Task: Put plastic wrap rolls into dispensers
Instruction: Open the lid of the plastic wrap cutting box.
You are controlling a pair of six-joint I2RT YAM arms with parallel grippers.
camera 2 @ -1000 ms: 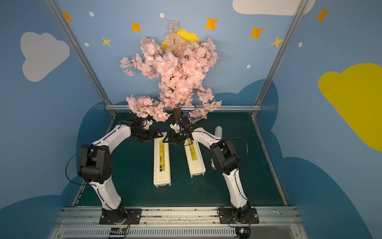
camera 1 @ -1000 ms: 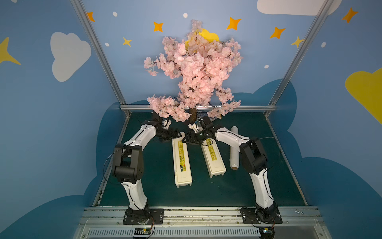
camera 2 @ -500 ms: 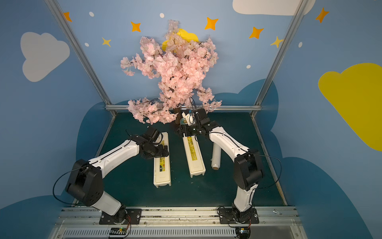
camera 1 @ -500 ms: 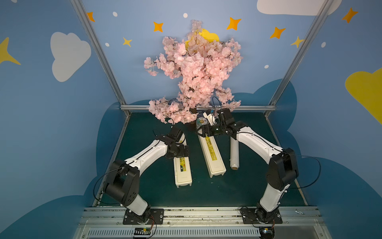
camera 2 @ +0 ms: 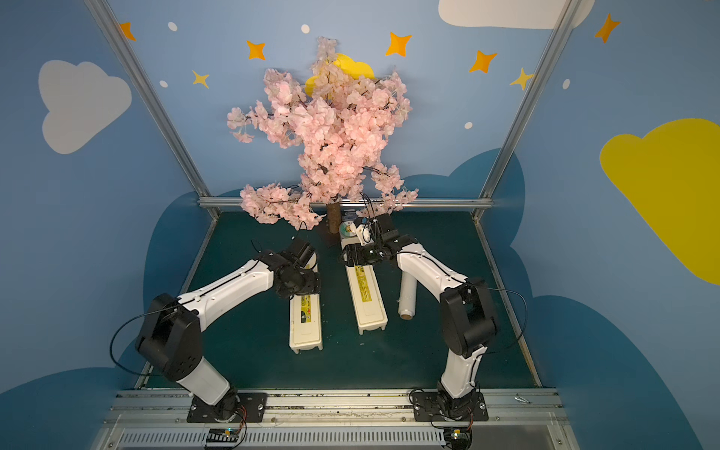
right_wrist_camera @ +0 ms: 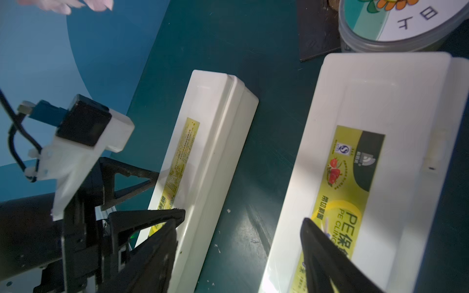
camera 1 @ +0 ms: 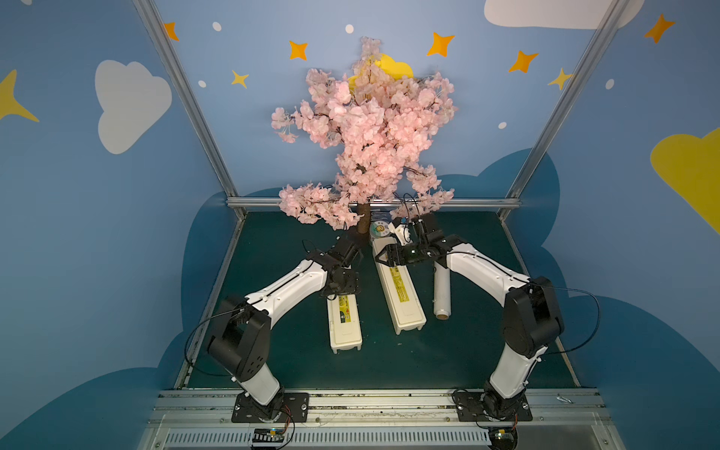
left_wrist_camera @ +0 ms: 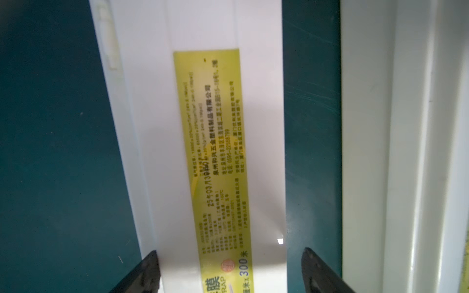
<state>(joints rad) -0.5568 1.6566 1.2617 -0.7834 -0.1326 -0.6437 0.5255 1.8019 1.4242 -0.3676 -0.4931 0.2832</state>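
Left dispenser: I see a long cream-white plastic box [camera 1: 345, 323] with a yellow label strip and its lid shut. It lies mid-tabletop, running from far edge to near edge.
Right dispenser: a matching cream-white box [camera 1: 401, 296], lid shut, lies beside the first with bare green between them. It is slightly angled and reaches further toward the far edge.
Plastic wrap roll: one slim white film cylinder [camera 1: 442, 290] on a brown core lies flat just right of the right dispenser, toward the tabletop's right edge, outside both boxes.
Left tool [left_wrist_camera: 229, 250]: spread wide, with one black finger down each long side of the left dispenser's far half. I see green showing beside one finger, and it grips nothing.
Right tool [right_wrist_camera: 239, 222]: wide open over the far end of the right dispenser, one finger above its label, empty.
Can: a short green-and-white tin [camera 1: 378, 230] sits just beyond the right dispenser's far end.
Tree: a pink blossom tree [camera 1: 370, 128] stands at the far edge of the dark green tabletop [camera 1: 467, 350].
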